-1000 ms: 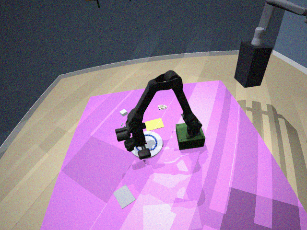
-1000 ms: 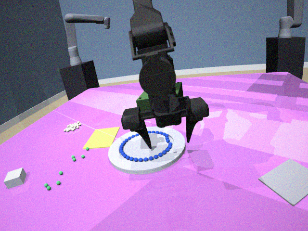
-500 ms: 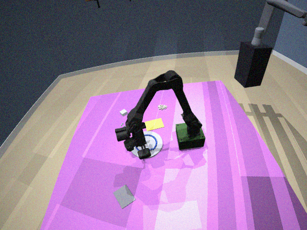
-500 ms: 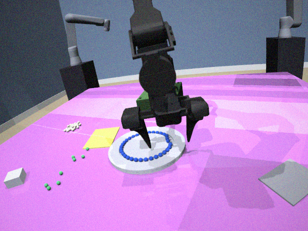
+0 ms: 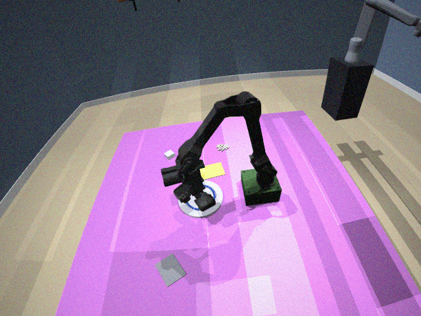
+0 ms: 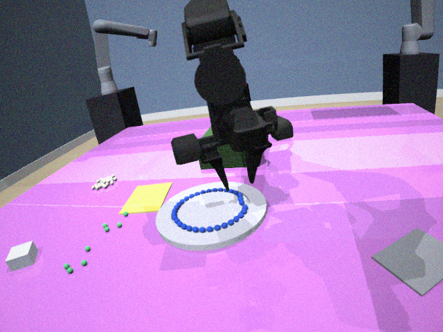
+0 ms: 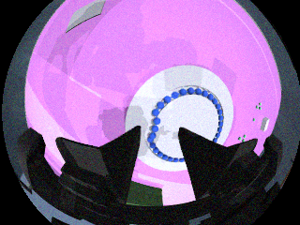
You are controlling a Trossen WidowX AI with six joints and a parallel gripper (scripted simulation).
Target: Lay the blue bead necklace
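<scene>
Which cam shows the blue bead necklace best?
Exterior: the whole blue bead necklace shows as a ring on the round white bead board. In the top view the hand covers most of it; in the wrist view black fingers clip its near arc.

A dark blue-grey wall (image 5: 102,44) curves behind the table, paler blue at the right (image 6: 322,43). The floor is of light wood planks with a pale grey skirting along the wall. A pink mat (image 5: 143,210) covers the table, crossed by lighter and darker bands and soft shadows. At the far corners stand two black boxes, one at the left (image 6: 113,112) and one at the right (image 5: 346,89), each bearing a grey jointed post (image 6: 103,53). Dark strip shadows (image 5: 373,163) fall across the wood beside the mat. Light is patchy, with bright rectangles (image 5: 262,292) on the mat's near part.
</scene>
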